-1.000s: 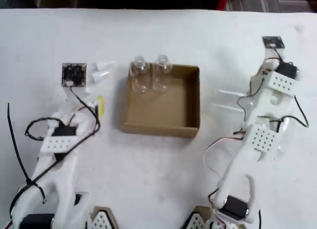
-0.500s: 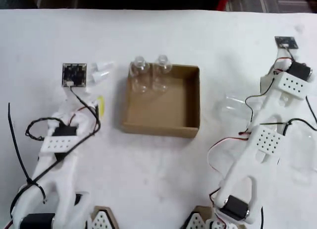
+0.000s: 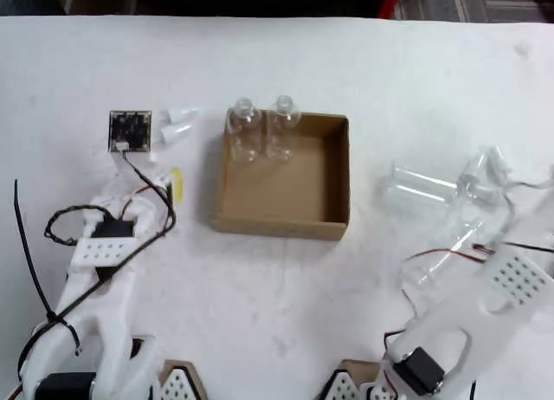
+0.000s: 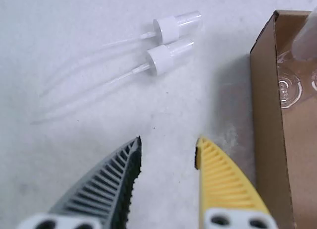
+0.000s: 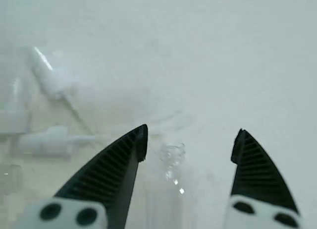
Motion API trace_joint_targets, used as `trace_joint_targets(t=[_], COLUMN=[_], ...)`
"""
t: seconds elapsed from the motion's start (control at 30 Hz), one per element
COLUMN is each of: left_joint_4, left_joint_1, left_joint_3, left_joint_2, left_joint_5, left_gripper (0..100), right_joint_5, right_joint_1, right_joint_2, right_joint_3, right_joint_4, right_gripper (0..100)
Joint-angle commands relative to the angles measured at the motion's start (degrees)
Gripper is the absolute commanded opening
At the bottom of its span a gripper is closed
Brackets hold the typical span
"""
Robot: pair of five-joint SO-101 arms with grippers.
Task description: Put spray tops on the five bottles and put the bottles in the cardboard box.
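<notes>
The clear bottles [image 3: 421, 185] lying right of the cardboard box [image 3: 281, 226] look light, slippery and ready to roll, so grab 1 around its fat middle; the left gripper [image 4: 167, 142] and right gripper [image 5: 192, 132] are both spread wide, holding nothing.

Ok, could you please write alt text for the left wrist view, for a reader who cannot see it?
The left gripper, open, with one grey and one yellow finger, hangs over a white table. Beyond it two spray tops lie side by side; beside them is a corner of the box with bottles inside.
</notes>
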Motion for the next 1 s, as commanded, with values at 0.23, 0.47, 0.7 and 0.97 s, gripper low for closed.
trace_joint_targets(t=[0.23,0.47,0.7,0.97], left_joint_4=[-1.41,-1.41,-1.41,-1.41], left_joint_1=[0.13,0.22,0.22,0.22], left_joint_3=[0.0,-0.09,-0.09,-0.09], left_joint_2=[-0.13,-0.13,-0.13,-0.13], left_joint_5=[0.53,0.53,0.53,0.53], left_gripper=[17,17,17,17], right_joint_5=[6.15,6.15,6.15,6.15], right_joint_1=[5.49,4.53,2.59,2.33], right_joint_2=[-1.19,3.65,5.23,5.67], right_joint_3=[3.52,4.22,4.48,4.84], right_joint_4=[2.24,1.89,1.89,-1.01], right_gripper=[24.5,24.5,24.4,24.4])
